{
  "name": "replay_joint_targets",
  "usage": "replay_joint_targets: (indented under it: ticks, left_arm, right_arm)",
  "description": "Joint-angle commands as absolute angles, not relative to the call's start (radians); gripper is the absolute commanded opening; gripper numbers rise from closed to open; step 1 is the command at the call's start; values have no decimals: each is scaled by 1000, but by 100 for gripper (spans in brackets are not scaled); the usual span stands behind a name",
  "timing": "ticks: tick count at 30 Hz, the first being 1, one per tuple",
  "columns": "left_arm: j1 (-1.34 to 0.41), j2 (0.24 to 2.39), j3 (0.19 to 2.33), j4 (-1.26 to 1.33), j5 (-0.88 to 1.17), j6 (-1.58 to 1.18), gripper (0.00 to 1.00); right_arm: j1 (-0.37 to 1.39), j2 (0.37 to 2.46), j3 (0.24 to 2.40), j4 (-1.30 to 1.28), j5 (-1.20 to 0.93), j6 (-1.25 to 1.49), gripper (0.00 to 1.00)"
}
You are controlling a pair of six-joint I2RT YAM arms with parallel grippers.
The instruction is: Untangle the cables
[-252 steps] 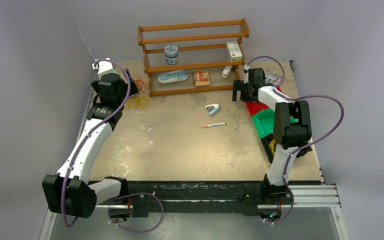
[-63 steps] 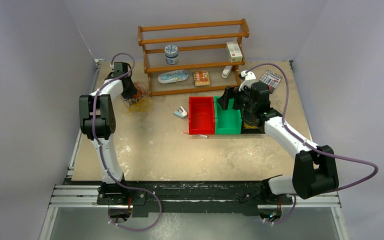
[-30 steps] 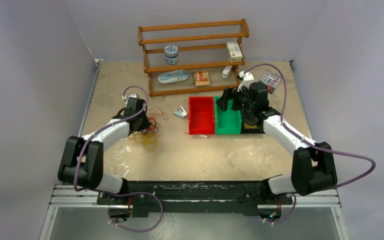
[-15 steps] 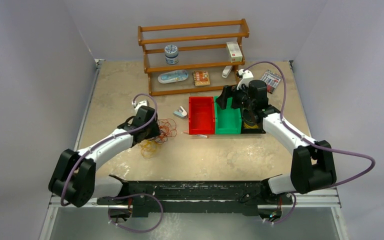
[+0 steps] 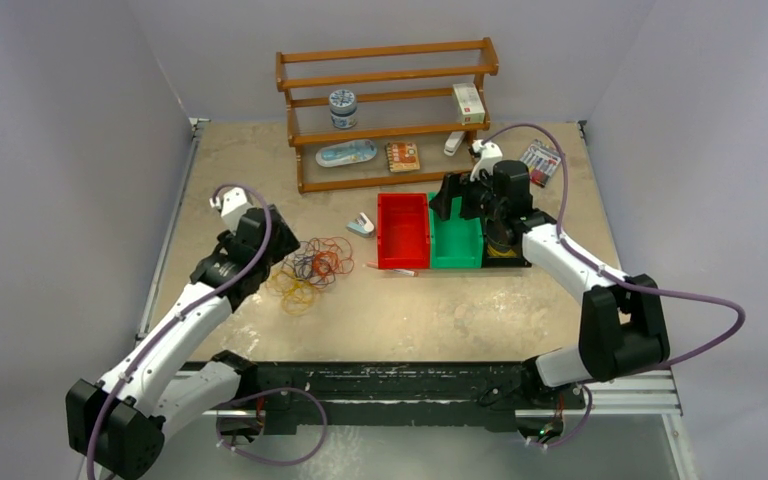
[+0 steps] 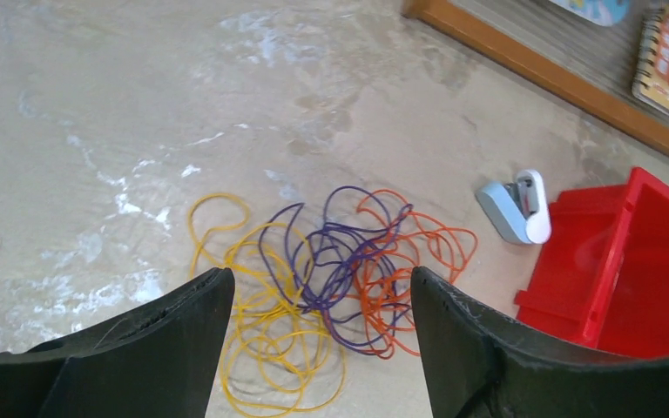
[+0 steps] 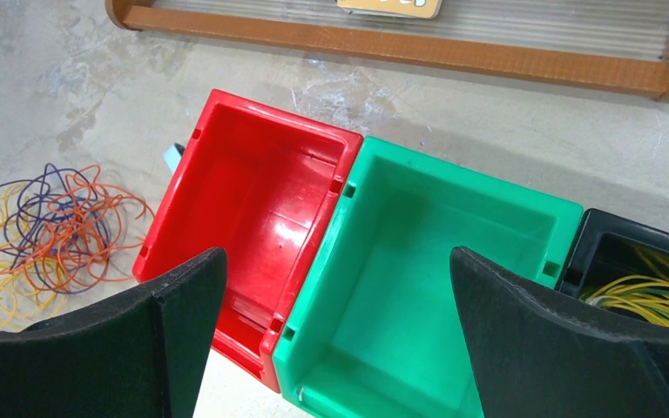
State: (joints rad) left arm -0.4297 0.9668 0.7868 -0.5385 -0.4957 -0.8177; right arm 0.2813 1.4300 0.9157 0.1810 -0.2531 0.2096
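The cables [image 5: 310,268] lie as a loose tangle on the table, left of the red bin [image 5: 403,232]. In the left wrist view the yellow loops [image 6: 261,322], dark purple loops [image 6: 340,252] and orange loops [image 6: 418,261] overlap. My left gripper [image 5: 275,252] is open and empty, just left of the tangle and above it [image 6: 320,277]. My right gripper [image 5: 450,200] is open and empty above the green bin [image 5: 457,240], over the seam between red bin [image 7: 253,200] and green bin [image 7: 435,261]. The tangle also shows in the right wrist view [image 7: 43,235].
A black bin [image 7: 636,261] holding yellow wire loops sits right of the green bin. A small blue-white stapler [image 5: 362,224] lies left of the red bin. A marker [image 5: 400,270] lies at the red bin's front. A wooden shelf [image 5: 385,110] with small items stands behind.
The left arm dragged the tangle from beside the shelf to the table's middle left, then let go and drew back to the left. The right gripper rose and is now over the bins.
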Motion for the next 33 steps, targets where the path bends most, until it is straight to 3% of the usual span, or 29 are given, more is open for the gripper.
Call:
replay_joint_targets:
  ticks: [1,5,14,26,33]
  left_arm:
    - [-365,935,710,-574,-500,-918,75]
    - [-294,951,591,-437,-360,-940,85]
    - [-285,1103,519,-138,-234,-906,88]
    - [-318,1323,577,102,-75,-724,66]
    - [-336,1308,644,63,-159,-668,66]
  right_arm:
    - [288,1444,985,200,-264,212,99]
    - [293,1447,1000,200,-266,211,99]
    - [297,1434,999,192,-252,203,99]
    - [301,1414,990,193,-260,188,99]
    - [303,1366,956,223,-236,194,99]
